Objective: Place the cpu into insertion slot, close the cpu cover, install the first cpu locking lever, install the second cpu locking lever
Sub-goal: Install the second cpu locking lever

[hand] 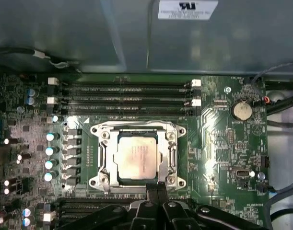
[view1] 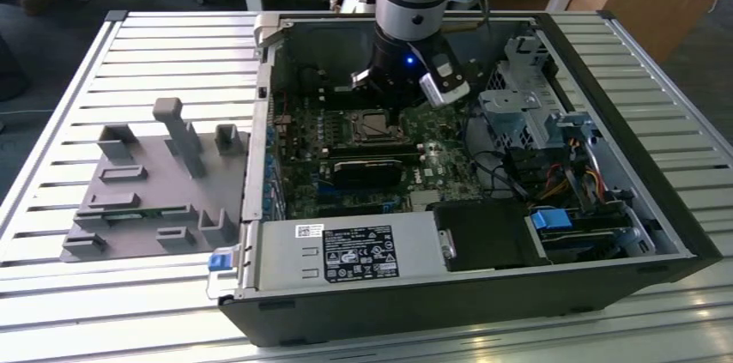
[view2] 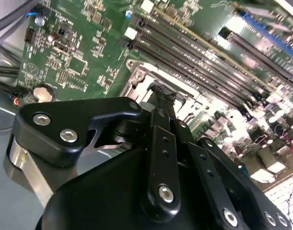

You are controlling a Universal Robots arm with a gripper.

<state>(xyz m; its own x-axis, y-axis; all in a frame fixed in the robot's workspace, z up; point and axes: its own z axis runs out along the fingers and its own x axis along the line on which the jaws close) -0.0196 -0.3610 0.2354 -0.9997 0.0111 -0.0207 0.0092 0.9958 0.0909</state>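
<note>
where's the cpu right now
In the first wrist view the cpu sits in the insertion slot under the cpu cover, between memory slots and the gripper.

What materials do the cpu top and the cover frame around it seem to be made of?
The cpu top looks like dull, matte silver-grey metal; it reflects light softly. The cpu cover seems thin bright sheet metal, likely steel, with shiny glints along its edges.
</note>
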